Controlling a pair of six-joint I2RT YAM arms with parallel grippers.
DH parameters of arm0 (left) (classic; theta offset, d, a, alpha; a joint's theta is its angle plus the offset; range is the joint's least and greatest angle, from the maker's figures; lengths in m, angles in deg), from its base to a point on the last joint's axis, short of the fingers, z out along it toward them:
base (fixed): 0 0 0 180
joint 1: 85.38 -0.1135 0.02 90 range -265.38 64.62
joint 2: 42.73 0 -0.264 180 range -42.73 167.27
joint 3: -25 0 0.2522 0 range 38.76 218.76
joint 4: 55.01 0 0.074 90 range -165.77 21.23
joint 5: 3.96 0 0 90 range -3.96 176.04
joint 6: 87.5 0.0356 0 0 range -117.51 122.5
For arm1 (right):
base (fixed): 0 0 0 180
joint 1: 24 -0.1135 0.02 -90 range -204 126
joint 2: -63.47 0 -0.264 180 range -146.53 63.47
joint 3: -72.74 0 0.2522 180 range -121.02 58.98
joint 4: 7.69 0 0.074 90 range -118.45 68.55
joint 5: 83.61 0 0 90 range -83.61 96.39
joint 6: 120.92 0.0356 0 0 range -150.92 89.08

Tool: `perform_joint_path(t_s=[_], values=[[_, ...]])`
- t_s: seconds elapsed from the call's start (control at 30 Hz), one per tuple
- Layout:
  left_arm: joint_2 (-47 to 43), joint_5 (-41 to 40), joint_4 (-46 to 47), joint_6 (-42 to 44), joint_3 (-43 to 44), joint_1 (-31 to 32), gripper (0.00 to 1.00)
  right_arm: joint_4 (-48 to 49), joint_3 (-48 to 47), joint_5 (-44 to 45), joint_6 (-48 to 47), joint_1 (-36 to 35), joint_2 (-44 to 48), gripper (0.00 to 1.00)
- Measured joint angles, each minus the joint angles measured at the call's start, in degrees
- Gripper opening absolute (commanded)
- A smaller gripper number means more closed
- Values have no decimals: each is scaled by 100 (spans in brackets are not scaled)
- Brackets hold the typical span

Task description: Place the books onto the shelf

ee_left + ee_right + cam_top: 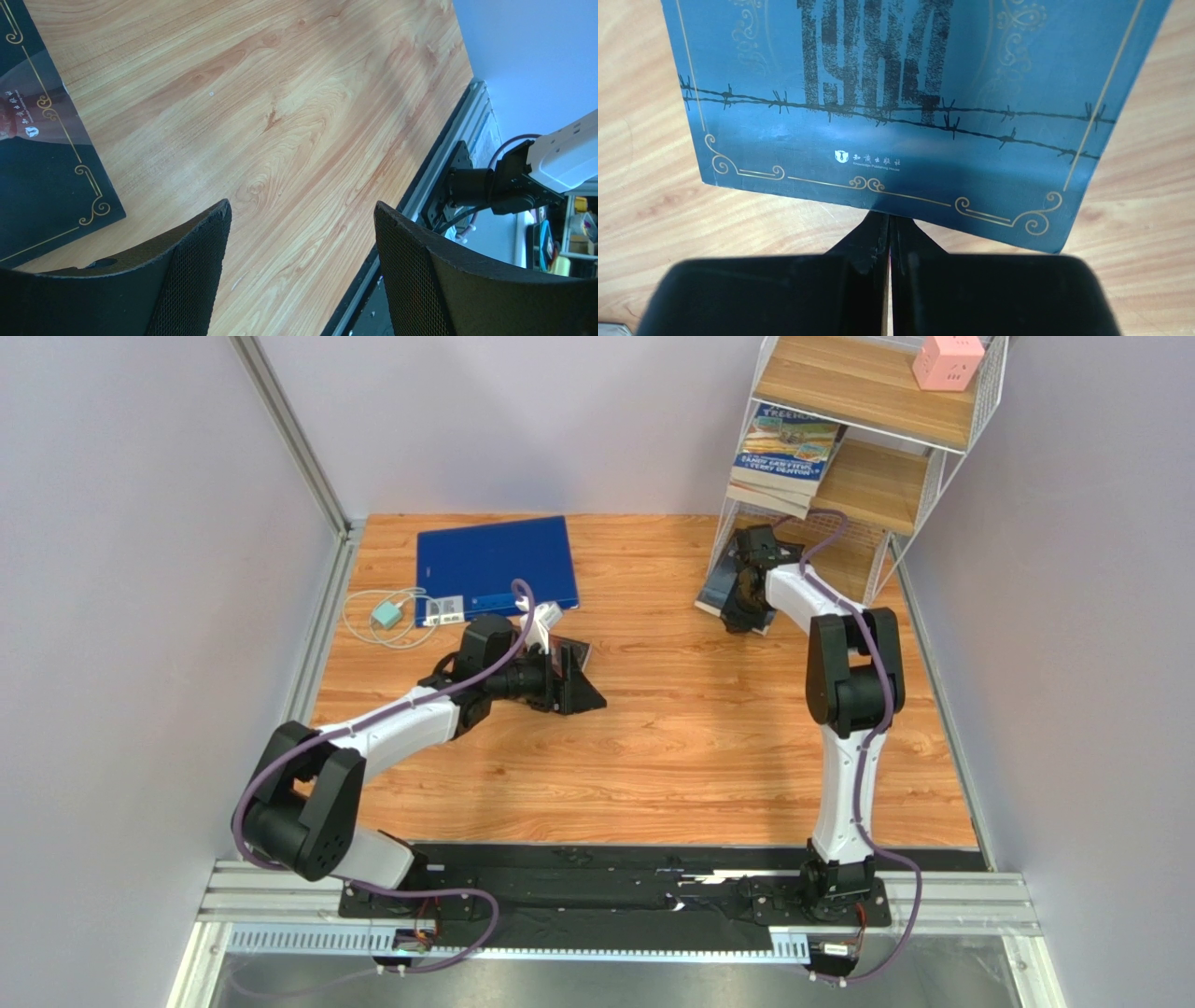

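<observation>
Top view: left gripper [589, 682] low over middle of table [673, 756], spread wide, nothing seen clamped. Right gripper [741, 613] down at foot of shelf [856, 385], pressed shut, right up against navy 1984 book [716, 588]. Book tilted at shelf's front left corner, by bottom board. Stacked books [783, 455] flat on middle board, blue cartoon cover on top. Pink cube [947, 361] on top board. Blue binder [495, 564] flat at far left of table, teal gadget [386, 613] with white cable just beside its near left corner. Left wrist view: left gripper [302, 210] wide apart, bare wood of table [295, 105] between mesh-padded fingers [203, 259], nothing gripped. Dark gold-trimmed book [49, 182] flat on table at left edge of frame, corner just beside left finger; touching or not, cannot tell. Right wrist view: right gripper [889, 218] closed tight, both fingers [864, 245] meeting in one line, tips right at near edge of navy 1984 book [899, 105]. Cover facing camera, barbed-wire print and gold scrollwork, wood of table [661, 210] on both sides. Edge pinched or only touched, cannot tell.
</observation>
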Motion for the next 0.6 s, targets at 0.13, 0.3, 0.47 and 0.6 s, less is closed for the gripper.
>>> perform_joint_path(t_s=[0.13,0.3,0.47,0.6], values=[[-4,-2,-2,0,0,0,79,-168,-372,0,4,35,-214,0],[-4,-4,0,2,0,0,79,-544,-866,11,-28,136,-450,0],[-4,-4,0,2,0,0,79,-804,-1274,13,-83,262,-634,0],[-4,-9,-2,9,0,0,79,-1010,-1587,17,-116,374,-824,0]])
